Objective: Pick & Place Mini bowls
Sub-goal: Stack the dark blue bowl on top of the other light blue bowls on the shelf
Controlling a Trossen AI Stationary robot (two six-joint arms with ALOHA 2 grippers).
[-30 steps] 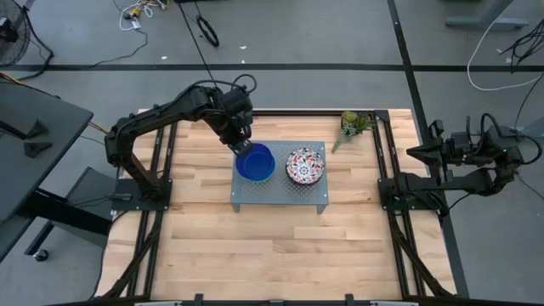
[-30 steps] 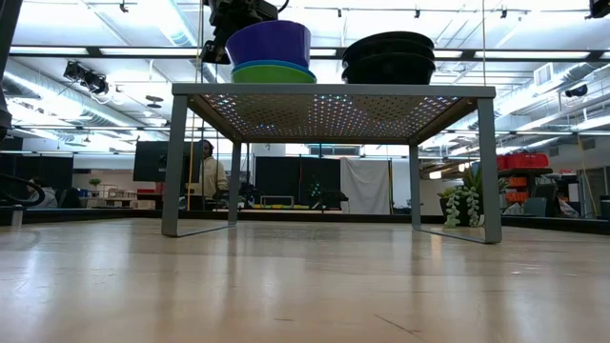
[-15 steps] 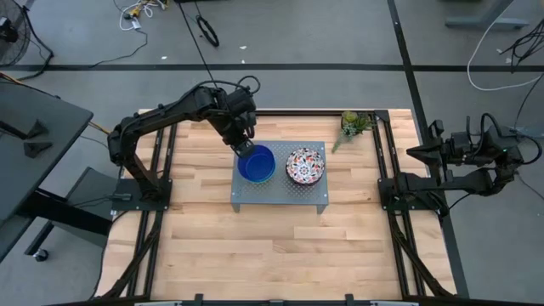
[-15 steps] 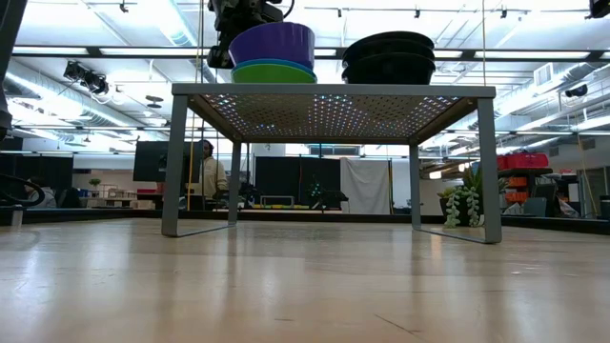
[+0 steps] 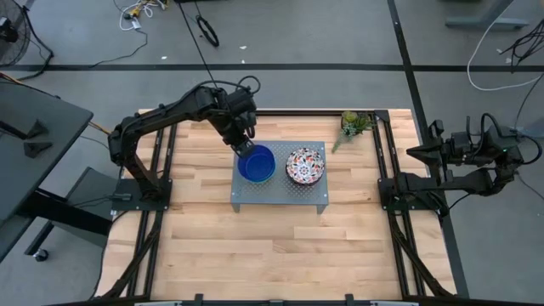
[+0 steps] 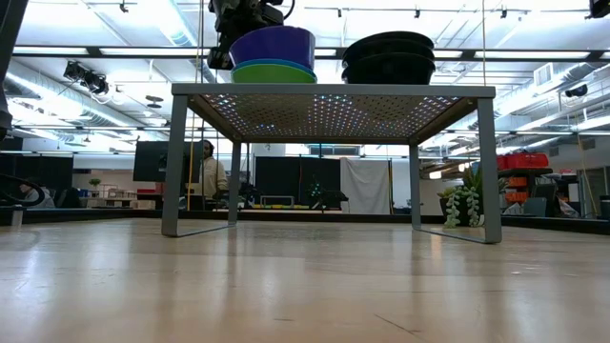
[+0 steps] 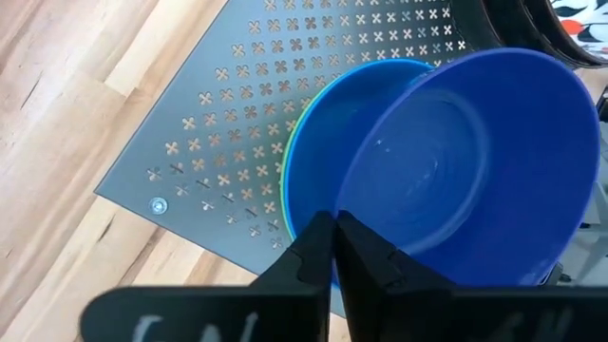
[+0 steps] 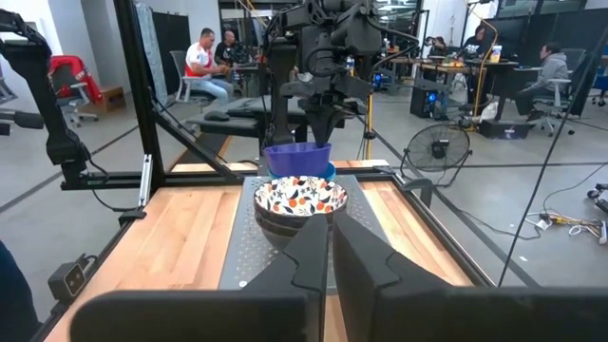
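Observation:
A grey perforated stand (image 5: 280, 194) sits mid-table. On its left half are a green bowl (image 6: 274, 74) and a light blue bowl (image 7: 328, 123) nested in it. My left gripper (image 5: 243, 141) is shut on the dark blue bowl (image 5: 256, 164), which it holds over those two. On the stand's right half, the white floral bowls (image 5: 305, 165) are stacked in each other. My right gripper (image 8: 330, 237) waits shut, off the table's right edge, touching nothing. My left gripper pinches the dark blue bowl's rim (image 7: 353, 195) on its far-left side, one finger inside the bowl and one outside. The fingers (image 7: 309, 252) come from above, slanting in from the far left. The bowl (image 6: 272, 44) sits tilted, its underside down at the light blue bowl's rim (image 6: 274, 65).
A small potted plant (image 5: 353, 124) stands by the stand's far right corner. Bare wood lies in front of the stand, toward the near edge, and on either side of it. People sit in the room beyond the table.
My left gripper, still shut on the dark blue bowl, has carried it a little toward the table's right, more squarely over the light blue and green bowls. It has kept still for the last half second.

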